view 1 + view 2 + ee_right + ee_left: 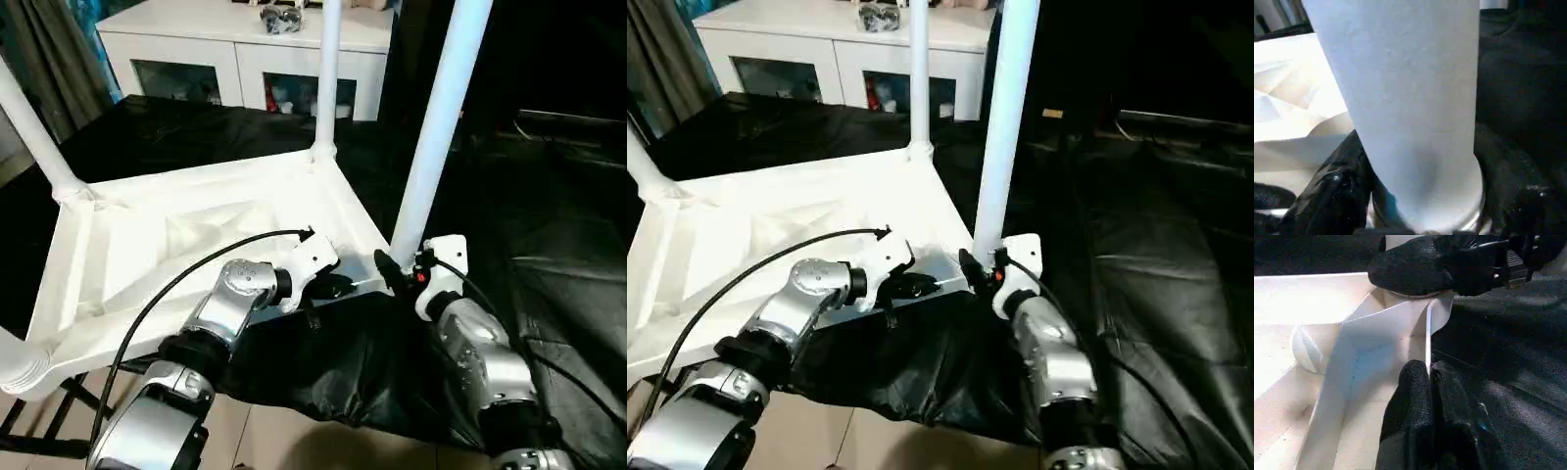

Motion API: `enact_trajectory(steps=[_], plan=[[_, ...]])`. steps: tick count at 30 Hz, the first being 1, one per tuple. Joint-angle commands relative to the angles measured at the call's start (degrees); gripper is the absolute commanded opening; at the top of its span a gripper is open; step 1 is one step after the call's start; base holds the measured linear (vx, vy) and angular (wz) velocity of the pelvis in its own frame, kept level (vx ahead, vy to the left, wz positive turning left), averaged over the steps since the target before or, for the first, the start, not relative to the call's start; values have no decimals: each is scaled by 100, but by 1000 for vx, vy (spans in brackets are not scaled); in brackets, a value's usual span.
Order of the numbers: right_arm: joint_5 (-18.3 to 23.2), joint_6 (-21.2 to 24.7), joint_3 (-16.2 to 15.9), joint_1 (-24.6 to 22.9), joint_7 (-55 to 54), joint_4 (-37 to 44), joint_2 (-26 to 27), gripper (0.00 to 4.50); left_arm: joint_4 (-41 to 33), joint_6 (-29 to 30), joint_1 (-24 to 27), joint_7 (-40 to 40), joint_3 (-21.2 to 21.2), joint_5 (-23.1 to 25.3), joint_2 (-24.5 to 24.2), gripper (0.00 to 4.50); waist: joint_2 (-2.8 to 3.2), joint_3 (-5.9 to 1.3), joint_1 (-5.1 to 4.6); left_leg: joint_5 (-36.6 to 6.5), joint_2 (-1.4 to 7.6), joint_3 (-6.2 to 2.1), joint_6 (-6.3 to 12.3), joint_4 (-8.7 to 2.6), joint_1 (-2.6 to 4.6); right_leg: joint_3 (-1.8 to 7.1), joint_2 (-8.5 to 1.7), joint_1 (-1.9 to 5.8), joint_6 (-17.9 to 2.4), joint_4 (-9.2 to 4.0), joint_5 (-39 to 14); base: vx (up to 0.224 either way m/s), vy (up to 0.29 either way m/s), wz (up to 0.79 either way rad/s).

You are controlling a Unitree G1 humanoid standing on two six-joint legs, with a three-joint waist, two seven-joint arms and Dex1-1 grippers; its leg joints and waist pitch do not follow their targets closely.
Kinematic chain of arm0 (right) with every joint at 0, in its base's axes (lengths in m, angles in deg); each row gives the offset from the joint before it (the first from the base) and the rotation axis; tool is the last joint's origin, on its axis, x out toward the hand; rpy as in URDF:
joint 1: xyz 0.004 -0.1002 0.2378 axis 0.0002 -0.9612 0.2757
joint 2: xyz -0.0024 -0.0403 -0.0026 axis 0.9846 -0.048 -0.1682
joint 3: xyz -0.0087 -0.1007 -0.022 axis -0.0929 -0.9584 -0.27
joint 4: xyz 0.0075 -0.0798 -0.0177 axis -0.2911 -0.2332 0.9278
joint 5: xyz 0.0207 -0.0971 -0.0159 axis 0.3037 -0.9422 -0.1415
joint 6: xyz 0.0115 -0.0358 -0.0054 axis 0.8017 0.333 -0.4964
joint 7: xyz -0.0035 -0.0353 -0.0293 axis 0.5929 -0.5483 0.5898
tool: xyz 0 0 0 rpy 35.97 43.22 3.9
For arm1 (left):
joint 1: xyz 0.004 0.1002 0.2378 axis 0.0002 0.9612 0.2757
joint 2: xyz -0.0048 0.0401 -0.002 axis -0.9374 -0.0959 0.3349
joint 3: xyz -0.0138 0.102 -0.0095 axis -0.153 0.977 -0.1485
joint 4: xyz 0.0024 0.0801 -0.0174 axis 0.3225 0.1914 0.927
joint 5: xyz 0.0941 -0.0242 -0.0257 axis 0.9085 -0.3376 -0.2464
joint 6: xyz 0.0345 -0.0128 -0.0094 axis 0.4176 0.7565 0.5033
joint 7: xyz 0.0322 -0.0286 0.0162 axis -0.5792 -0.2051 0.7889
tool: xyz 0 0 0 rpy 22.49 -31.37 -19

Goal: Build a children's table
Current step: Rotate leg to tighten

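The children's table lies upside down: its white tabletop (196,235) shows the ribbed underside on a black-covered surface. White legs stand in the corner sockets, one at the far corner (328,78), one at the left (34,127). My right gripper (397,269) is shut around the base of the near right leg (436,127), which stands a little tilted in its socket; black fingers (1332,191) flank the tube (1405,98). My left gripper (333,286) is shut on the tabletop's thin rim (1427,347) just beside that corner.
A white glass-doored cabinet (245,49) stands behind, with small objects on top. Black cloth (549,245) covers the surface to the right and hangs over its near edge. Pale floor (265,431) and a dark frame (39,421) show below the tabletop's near left corner.
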Motion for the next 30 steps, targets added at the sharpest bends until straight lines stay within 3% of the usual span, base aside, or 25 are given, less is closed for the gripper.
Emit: enact_trajectory(steps=[1,4,6,9,10,11,14,16,17,20,24,30], plan=[[21,21,-394,137,269,-99,323,339,-40,-90,141,-134,502,13,426,0,-45,-224,-13,-2054,357,-219,38,-496,46,276,-401,106,-799,-544,-2436,0,0,0],[12,-40,-521,85,786,-10,-61,371,-137,-186,211,-416,529,7,189,0,-36,-242,-10,-1973,366,-194,68,-489,49,281,-381,131,-987,-492,-1890,0,0,0],[54,-19,-579,59,1045,46,-219,386,-169,-214,231,-589,535,-21,92,0,-45,-265,-1,-1685,360,-176,173,-463,22,285,-382,174,-1115,-437,-1396,0,0,0],[49,43,-738,1,1585,160,-562,418,-219,-305,254,-894,569,-21,-118,0,-66,-306,12,-1029,342,-145,470,-383,-14,279,-399,237,-1381,-330,-516,34,-6,2],[56,62,-798,-12,1847,188,-701,418,-216,-351,249,-1027,583,-10,-215,0,-66,-306,12,-1029,342,-145,470,-383,-14,279,-399,237,-1381,-330,-516,0,0,0],[76,85,-907,-33,2371,236,-976,418,-208,-440,234,-1305,610,-1,-408,0,-76,-315,38,-801,336,-143,644,-354,-23,260,-393,270,-1465,-298,-229,0,0,0],[216,174,-1023,-55,3185,354,-1363,418,-227,-551,207,-1764,664,-39,-673,0,-66,-294,86,-809,367,-117,764,-344,-36,239,-379,271,-1531,-286,-290,0,0,0],[332,246,-1103,-50,3728,422,-1609,418,-245,-609,184,-2091,674,-105,-820,0,-66,-285,110,-924,380,-118,728,-356,-22,235,-383,262,-1517,-302,-527,0,0,0],[366,267,-1142,-39,3922,433,-1698,403,-251,-625,174,-2222,668,-147,-868,0,-57,-268,131,-1119,395,-122,605,-375,-5,243,-394,242,-1473,-338,-914,0,0,0],[463,377,-1278,50,4560,427,-1974,375,-248,-690,108,-2645,674,-258,-1051,0,-46,-256,159,-1361,413,-126,406,-407,28,257,-392,211,-1432,-364,-1295,0,0,0],[506,445,-1410,145,4936,391,-2133,345,-172,-802,38,-2860,722,-275,-1184,0,-50,-275,173,-1319,412,-124,358,-399,39,263,-396,211,-1490,-339,-1078,0,0,0],[519,504,-1663,273,5464,339,-2195,293,-73,-888,-62,-3195,730,-317,-1296,0,-72,-303,188,-942,396,-115,497,-354,8,252,-406,238,-1619,-275,-588,0,0,0]])
